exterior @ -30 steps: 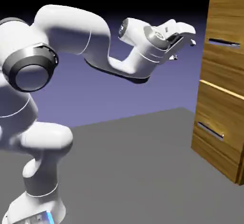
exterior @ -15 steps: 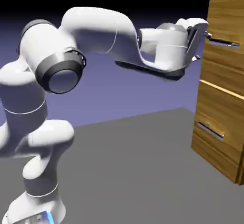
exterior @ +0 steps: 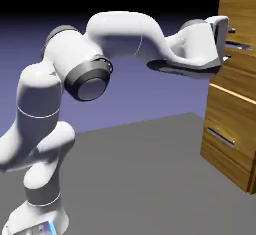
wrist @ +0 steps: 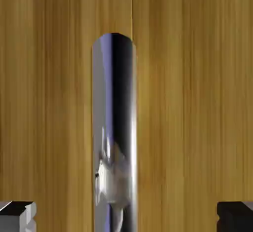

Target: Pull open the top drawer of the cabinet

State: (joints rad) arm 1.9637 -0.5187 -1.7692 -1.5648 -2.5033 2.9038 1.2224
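The cabinet (exterior: 240, 1) stands at the exterior view's right, tall and golden-brown. Its top drawer (exterior: 243, 68) carries a thin silver bar handle (exterior: 243, 46). My gripper (exterior: 229, 43) is up against the near end of that handle, open, with one finger above the bar and one below it. In the hand view the top drawer's wood (wrist: 197, 78) fills the picture. The handle (wrist: 114, 127) runs up the middle as a shiny bar. It lies between my two grey fingertips (wrist: 17, 216), which stand wide apart and clear of it.
Below the top drawer is the lower drawer (exterior: 232, 114) with a like silver handle (exterior: 221, 137). The grey table (exterior: 140, 179) stretches from the robot's base to the cabinet's foot. The arm's elbow (exterior: 87, 76) juts out toward the camera.
The arm has swung right and stretched toward the cabinet. My gripper has gone from well left of the drawer to straddling the handle's end. The jaws stayed open.
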